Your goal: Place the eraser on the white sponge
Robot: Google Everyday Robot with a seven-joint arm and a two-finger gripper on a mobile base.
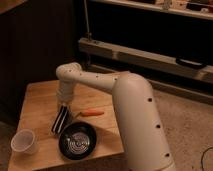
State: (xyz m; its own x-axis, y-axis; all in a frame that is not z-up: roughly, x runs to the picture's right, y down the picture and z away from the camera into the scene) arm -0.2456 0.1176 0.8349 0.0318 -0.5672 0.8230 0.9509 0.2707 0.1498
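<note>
The pincer (61,120) hangs pointing down over the bench (40,102), just above and left of the black bowl (78,140). It is narrow, but I cannot tell whether it holds the eraser. A white cup (25,142) stands left of the bowl. An orange stick (92,113) lies just beyond the bowl.

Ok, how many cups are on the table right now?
1. The white cup stands at the near-left corner of the table, left of the black pan. The gripper hangs between them; the arm may hide more.
</note>
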